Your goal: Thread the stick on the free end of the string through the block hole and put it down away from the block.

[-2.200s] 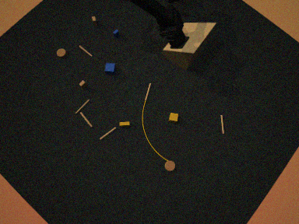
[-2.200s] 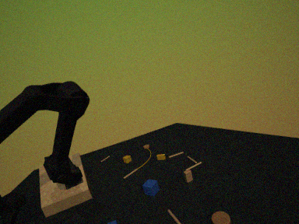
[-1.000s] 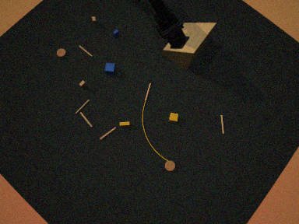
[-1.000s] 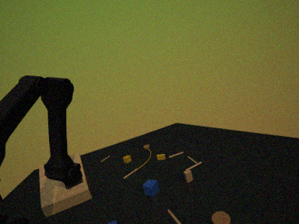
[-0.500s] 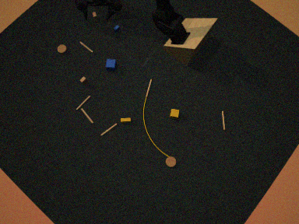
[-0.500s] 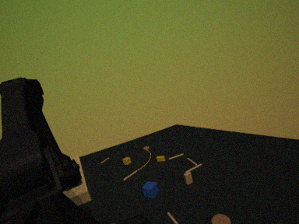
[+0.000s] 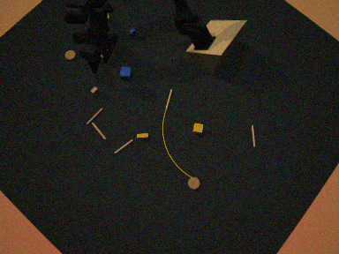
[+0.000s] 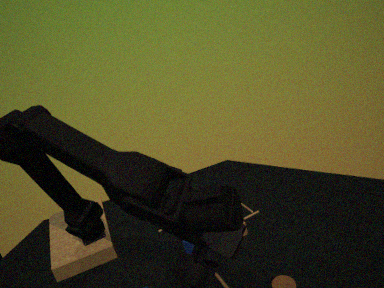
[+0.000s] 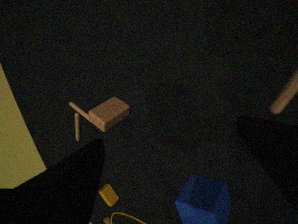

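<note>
The yellow string [image 7: 164, 137] curves from its round wooden button [image 7: 193, 183] up to the thin stick [image 7: 168, 100], which lies flat at mid table. The small wooden block [image 7: 94, 90] [image 9: 108, 113] [image 8: 246, 231] sits at the left. In the wrist view it lies ahead of the fingers, with two loose sticks [image 9: 76, 120] lying clear beyond it to the left. My gripper [image 7: 94, 66] [image 9: 170, 134] is open and empty. It hangs over the table's left part, beyond the block and far from the string's stick. A bit of string [image 9: 125, 216] shows at the bottom of the wrist view.
Blue cubes [image 7: 125, 72] [image 9: 202, 200] [image 7: 132, 32], yellow pieces [image 7: 198, 128] [image 7: 142, 135] [image 9: 108, 194], a second round button [image 7: 70, 55] [image 8: 283, 281] and loose sticks [image 7: 94, 115] [image 7: 98, 130] [image 7: 124, 146] [image 7: 253, 136] [image 9: 285, 94] lie about. The arm's base plinth [image 7: 222, 33] [image 8: 75, 250] stands at the back.
</note>
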Robot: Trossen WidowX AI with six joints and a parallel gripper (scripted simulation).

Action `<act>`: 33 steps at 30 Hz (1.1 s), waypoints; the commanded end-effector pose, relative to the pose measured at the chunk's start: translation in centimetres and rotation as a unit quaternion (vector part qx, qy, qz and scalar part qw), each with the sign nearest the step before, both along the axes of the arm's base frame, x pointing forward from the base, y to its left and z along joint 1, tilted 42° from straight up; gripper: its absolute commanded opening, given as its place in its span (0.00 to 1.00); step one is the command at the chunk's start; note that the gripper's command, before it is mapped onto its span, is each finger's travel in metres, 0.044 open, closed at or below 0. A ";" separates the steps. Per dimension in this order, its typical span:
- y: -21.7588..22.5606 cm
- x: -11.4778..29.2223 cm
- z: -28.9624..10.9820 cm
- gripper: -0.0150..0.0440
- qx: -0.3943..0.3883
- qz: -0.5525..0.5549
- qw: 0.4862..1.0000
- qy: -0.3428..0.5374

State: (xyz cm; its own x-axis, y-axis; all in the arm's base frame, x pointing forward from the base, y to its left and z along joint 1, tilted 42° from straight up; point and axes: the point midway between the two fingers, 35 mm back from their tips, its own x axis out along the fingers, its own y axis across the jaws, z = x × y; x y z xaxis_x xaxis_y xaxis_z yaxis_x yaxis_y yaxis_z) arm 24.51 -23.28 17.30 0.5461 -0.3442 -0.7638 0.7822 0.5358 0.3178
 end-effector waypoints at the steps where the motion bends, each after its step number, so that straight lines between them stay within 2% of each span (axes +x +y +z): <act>1: 3.0 3.3 -3.0 1.00 -0.021 0.121 0.989 0.079; 6: 7.8 6.3 -7.4 1.00 -0.057 0.293 0.934 0.195; 11: 14.3 8.1 -12.4 1.00 -0.110 0.492 0.805 0.314; 14: 18.2 8.2 -15.2 1.00 -0.144 0.599 0.694 0.373; 17: 22.0 7.7 -17.8 1.00 -0.177 0.691 0.560 0.421; 23: 28.7 5.1 -22.3 1.00 -0.232 0.809 0.240 0.483; 28: 32.6 2.2 -25.1 1.00 -0.255 0.826 -0.020 0.502; 30: 33.4 1.5 -25.7 1.00 -0.258 0.821 -0.078 0.503; 33: 33.5 1.5 -25.7 1.00 -0.258 0.821 -0.086 0.503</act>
State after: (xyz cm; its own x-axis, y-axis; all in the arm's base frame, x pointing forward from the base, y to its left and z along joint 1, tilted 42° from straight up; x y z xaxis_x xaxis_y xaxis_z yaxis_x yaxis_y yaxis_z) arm 25.90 9.85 -8.20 -0.0608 -0.6211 -0.7814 -0.9235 -0.2621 0.2802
